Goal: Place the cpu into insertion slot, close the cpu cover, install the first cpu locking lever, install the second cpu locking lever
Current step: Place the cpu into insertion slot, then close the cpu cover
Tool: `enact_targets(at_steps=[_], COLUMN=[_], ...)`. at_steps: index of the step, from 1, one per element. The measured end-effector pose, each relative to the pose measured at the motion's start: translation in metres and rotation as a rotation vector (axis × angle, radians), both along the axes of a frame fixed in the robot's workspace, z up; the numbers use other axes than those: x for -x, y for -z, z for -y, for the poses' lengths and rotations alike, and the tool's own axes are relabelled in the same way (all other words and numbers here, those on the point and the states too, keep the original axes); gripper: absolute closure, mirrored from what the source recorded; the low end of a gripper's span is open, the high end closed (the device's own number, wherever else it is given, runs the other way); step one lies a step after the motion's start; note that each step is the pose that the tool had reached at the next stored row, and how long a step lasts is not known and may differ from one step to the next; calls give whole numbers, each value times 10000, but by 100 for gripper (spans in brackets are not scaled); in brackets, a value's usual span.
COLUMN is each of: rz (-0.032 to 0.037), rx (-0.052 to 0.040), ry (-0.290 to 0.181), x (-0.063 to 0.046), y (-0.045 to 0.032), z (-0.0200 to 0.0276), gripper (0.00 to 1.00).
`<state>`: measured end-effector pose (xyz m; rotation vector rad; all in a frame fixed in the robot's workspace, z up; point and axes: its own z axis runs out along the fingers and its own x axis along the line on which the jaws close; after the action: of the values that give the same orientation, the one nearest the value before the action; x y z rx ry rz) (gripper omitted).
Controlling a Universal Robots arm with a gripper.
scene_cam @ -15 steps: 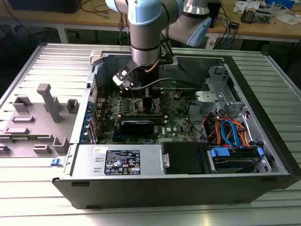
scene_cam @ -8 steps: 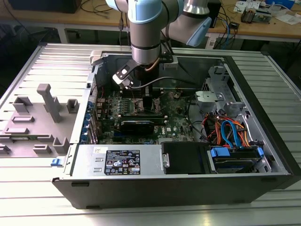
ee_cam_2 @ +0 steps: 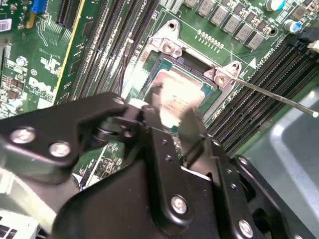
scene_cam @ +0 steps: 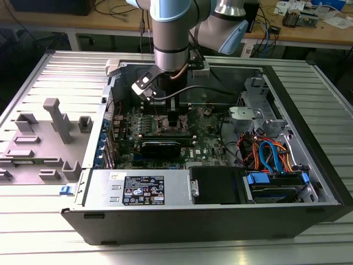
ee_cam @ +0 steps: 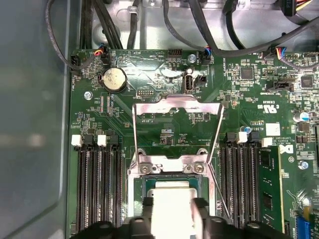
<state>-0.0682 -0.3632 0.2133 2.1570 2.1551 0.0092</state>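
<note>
Pincer (scene_cam: pixel 172 118) hangs straight down over the motherboard (scene_cam: pixel 209 141) in the exterior view, at eleven o'clock of the open computer case (scene_cam: pixel 193 226). Second wrist view: its fingers (ee_cam_2: pixel 193 130) are parted above the cpu (ee_cam_2: pixel 177 94), which lies in the insertion slot (ee_cam_2: pixel 172 67). First wrist view: the cpu cover (ee_cam: pixel 177 105) stands flipped open beyond.

Sticker (scene_cam: pixel 142 190) on the metal housing (scene_cam: pixel 176 187) bears print (unreadable); motherboard (ee_cam: pixel 149 74) lettering likewise.

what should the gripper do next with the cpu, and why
Probably leave it where it is: the cpu already lies in the slot, not held by the gripper, and the cover is flipped open, out of the way.
</note>
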Motion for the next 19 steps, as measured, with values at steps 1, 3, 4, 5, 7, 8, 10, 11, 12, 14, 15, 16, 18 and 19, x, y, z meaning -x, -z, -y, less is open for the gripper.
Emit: enact_targets(at_steps=[1,3,4,5,7,8,10,11,12,14,15,16,18,19], rz=[-3,-6,-5,-5,-6,-6,-6,-7,-6,-6,-7,-6,-6,-6], rx=[-1,0,-1,0,0,0,0,0,1,1,1,0,0,0], ry=[-1,0,1,0,0,0,0,0,0,0,0,0,0,0], x=[-1,-1,-1,-1,-1,-1,-1,-1,-1,-1,-1,-1,-1,-1], y=[-3,-8,-8,-9,-10,-10,-10,-11,-12,-21,-21,-21,-22,-23], z=[0,0,0,0,0,0,0,0,0,0,0,0,0,0], gripper=[65,65,77,83,89,89,89,89,89,89,89,89,89,89])
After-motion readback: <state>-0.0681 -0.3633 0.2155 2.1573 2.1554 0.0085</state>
